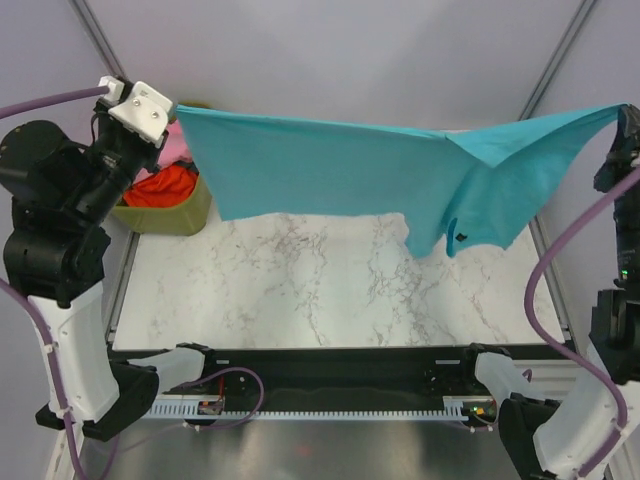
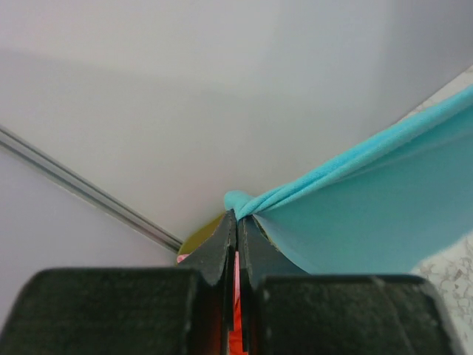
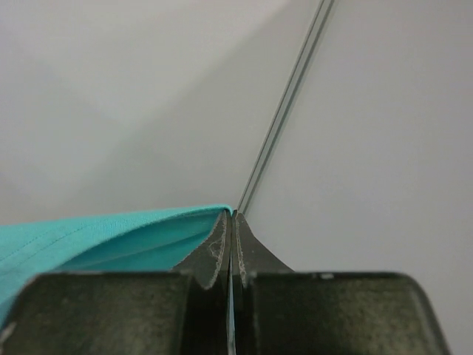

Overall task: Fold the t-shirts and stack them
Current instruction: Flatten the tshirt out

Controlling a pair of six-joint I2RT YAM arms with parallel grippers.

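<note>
Apparently spreading before folding: holding the bright teal soft cloth t-shirt (image 1: 330, 170) stretched in mid-air above the white marbled table (image 1: 300, 300), its ends pinched in clenched left gripper (image 2: 237, 218) and right gripper (image 3: 231, 216); next, probably lowering evenly, flat.

– From where does the top view look?
– From high above and behind the arm bases, facing down and forward. It is far away: the whole marble table (image 1: 320, 290) and most of both arms fit in it.
– And the wrist views?
– Each one sits just behind its own gripper and looks along the fingers, very near. The left gripper (image 2: 237, 216) and the right gripper (image 3: 231, 214) both point toward a wall with a thin rail (image 3: 284, 103).
– What do the views share?
– The teal t-shirt (image 1: 330, 165). The top view shows all of it; each wrist view shows only one corner.
</note>
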